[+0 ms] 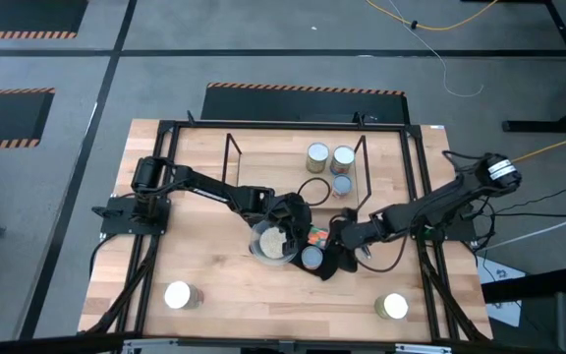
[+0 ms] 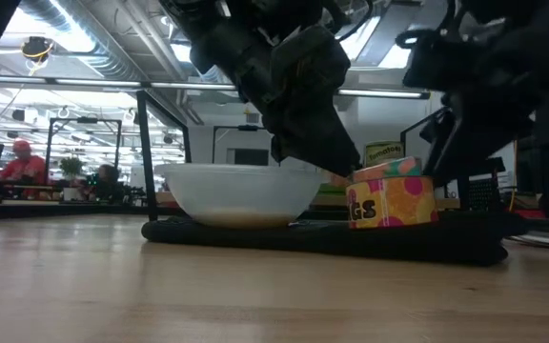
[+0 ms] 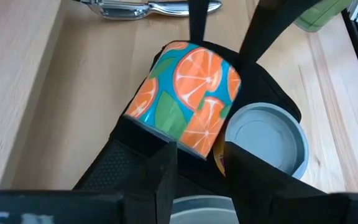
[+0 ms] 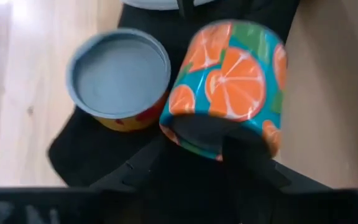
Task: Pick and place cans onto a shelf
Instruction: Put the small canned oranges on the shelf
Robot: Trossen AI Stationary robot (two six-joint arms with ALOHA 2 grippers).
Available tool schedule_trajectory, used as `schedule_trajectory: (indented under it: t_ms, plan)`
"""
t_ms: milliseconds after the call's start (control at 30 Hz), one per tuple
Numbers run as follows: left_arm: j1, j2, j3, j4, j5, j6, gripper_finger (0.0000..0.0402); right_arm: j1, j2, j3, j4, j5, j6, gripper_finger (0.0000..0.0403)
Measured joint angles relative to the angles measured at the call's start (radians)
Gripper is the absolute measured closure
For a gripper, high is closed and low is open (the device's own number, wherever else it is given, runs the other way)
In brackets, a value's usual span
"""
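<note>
My right gripper [image 4: 213, 146] is at the orange-print can [image 4: 232, 84], tilted over the black mat [image 4: 98, 152] beside a bluish-lidded can [image 4: 118, 78] and the bowl [image 1: 274, 242]. My left gripper [image 3: 197, 165] flanks it, jaws part open. Rigid, slick tin; grip mid-wall, I judge.

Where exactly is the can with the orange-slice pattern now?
In the high view, the teal can printed with orange slices lies tilted on the black mat at table centre, beside the upright blue-lidded can, between both claws.

Both arms reach inward, left gripper [image 1: 308, 224] and right gripper [image 1: 324, 236] meeting mid-table.
</note>
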Motion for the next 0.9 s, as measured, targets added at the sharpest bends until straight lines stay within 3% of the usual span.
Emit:
schedule_trajectory:
  t_ms: [233,900]
  plan:
    - [0.000,0.000,0.000,0.001,0.006,-0.001,0.0276,0.000,0.057,0.000,0.002,-0.007,0.004,0.0240]
    - [-0.005,0.027,-0.001,0.015,0.052,-0.068,0.0276,0.000,0.058,0.000,0.057,-0.006,-0.002,0.0240]
